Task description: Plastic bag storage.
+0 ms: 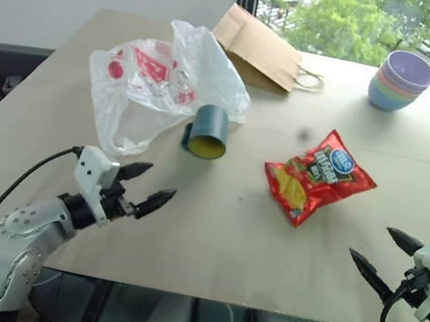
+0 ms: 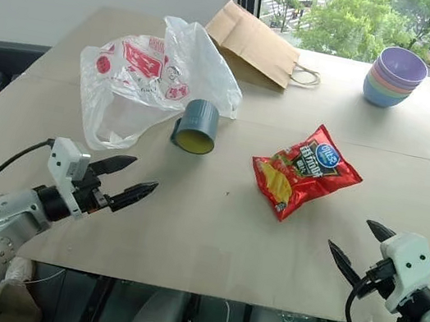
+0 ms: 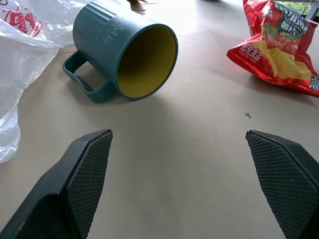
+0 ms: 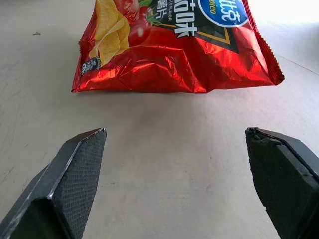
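The plastic bag, translucent white with red logos, is seen sprawled on the far left part of the table, with nothing yet gathered or stowed. Both grippers are held above the near edge with fingers spread wide and nothing between them: the left gripper at the near left, the right gripper at the near right.

The opening step is judged to be a reach for the bag, best made by the left gripper, which is the nearer one. A bunched fold or a handle loop is better pinched than the flat film, which would likely slip, and the teal mug, tipped on its side touching the bag's right edge, should be skirted so that it is not rolled.

The bag's near edge lies just beyond and slightly left of the left gripper, near but apart from it. The red snack packet lies ahead of the right gripper, well apart from the bag.
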`<state>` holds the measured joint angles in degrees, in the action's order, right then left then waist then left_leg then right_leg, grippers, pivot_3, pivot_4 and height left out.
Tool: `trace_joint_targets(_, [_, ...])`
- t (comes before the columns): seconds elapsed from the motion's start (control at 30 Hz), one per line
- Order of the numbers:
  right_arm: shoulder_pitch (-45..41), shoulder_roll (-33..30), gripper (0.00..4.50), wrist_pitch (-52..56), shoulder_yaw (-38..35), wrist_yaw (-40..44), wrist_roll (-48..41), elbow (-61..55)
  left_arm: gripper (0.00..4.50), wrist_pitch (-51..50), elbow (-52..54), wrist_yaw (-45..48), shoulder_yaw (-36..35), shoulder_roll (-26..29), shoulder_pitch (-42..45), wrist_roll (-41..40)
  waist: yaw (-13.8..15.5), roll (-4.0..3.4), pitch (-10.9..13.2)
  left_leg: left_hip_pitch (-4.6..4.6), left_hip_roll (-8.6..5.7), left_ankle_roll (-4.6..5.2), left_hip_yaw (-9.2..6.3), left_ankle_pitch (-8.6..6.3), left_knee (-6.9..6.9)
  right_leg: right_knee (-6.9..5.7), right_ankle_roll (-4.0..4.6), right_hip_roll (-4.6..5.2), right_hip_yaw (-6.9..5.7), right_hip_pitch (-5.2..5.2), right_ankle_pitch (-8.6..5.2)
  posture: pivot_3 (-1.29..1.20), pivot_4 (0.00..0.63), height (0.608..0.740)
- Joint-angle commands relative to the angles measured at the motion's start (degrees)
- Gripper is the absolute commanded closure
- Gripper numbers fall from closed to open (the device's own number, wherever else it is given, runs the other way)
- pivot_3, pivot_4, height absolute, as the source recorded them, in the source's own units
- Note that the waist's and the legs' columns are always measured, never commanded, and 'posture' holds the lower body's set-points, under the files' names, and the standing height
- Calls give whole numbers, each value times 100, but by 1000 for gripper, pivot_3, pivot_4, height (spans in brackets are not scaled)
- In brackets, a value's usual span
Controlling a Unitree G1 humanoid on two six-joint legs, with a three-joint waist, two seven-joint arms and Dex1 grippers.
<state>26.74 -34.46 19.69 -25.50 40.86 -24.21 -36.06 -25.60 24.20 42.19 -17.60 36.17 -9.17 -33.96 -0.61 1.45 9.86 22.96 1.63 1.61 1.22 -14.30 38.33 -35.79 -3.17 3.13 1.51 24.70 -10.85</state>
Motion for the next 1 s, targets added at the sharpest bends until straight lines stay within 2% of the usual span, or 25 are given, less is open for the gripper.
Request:
trace_joint_targets(0.03, [-6,42,0,-248,-26,29,-8,-82,28,-84,174,-185,-35,-25,307,-112,1,0,0,0,0,0,0,0,0,0,0,0,0,0,0,0,150,740])
trace_joint_targets(0.13, [-120,111,0,-428,125,27,5,-175,28,-328,199,-583,50,-169,875,-186,45,3,1,2,-2,0,0,0,3,0,0,0,-8,-2,0,0,150,740])
trace_joint_targets(0.2, [-264,56,0,-379,212,22,-85,-377,28,-423,213,-939,143,-228,1275,40,39,0,0,-1,-4,0,0,0,5,-1,-1,-1,-8,-9,1,0,150,740])
trace_joint_targets(0.3, [-588,-57,0,-487,422,108,-187,-822,28,-499,-31,-1712,307,-260,2047,658,30,5,3,0,-19,1,1,1,4,-2,-2,-4,-4,-8,1,0,150,740])
trace_joint_targets(0.4, [-942,-58,0,-455,529,242,-740,-1107,28,-800,-365,-2385,739,85,2513,1733,1,7,4,-1,-22,1,7,1,4,-4,-2,-15,-4,-10,2,0,150,740])
trace_joint_targets(0.57, [-1409,-166,0,-286,488,151,-1389,-1331,28,-606,-1159,-2252,1445,611,3177,2694,10,15,8,-2,-22,1,7,1,0,-3,-1,-19,-7,-14,1,0,150,740])
trace_joint_targets(0.73, [-1272,-245,0,-380,442,189,-1462,-1564,28,-212,-2139,-1854,2277,931,3830,3538,69,17,9,4,-26,1,5,1,1,-2,0,-13,-10,-13,1,0,150,740])
trace_joint_targets(1.0, [-1280,-119,0,-587,606,64,-1512,-1799,28,548,-3451,-2019,3011,1023,4615,4833,102,19,10,4,-25,1,8,1,1,-2,-1,-13,-10,-12,2,0,150,740])
